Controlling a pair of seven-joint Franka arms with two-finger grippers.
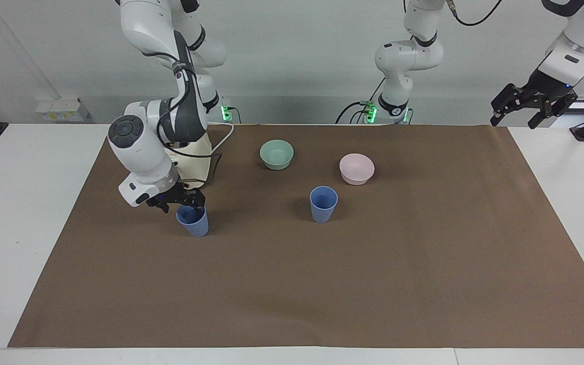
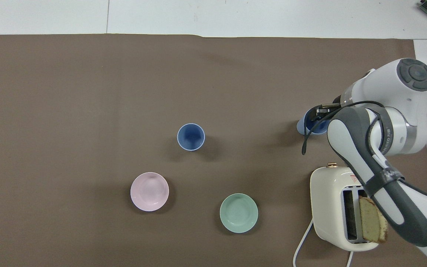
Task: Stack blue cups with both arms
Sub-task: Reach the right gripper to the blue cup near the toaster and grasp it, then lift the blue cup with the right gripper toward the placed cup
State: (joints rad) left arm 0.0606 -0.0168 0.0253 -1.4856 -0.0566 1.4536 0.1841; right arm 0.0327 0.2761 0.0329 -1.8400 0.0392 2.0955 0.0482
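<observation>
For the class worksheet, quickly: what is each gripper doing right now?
Right gripper: at the rim of a blue cup; grip cannot be told.
Left gripper: open, holding nothing, waiting off the mat.

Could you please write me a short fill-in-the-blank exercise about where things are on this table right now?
1. The right gripper is at the rim of a blue ____.
2. The slice of bread stands in the ____.
3. The pink bowl is nearer to the robots than the other blue cup; beside it stands the ____ bowl.

Missing words: cup; toaster; green
</observation>
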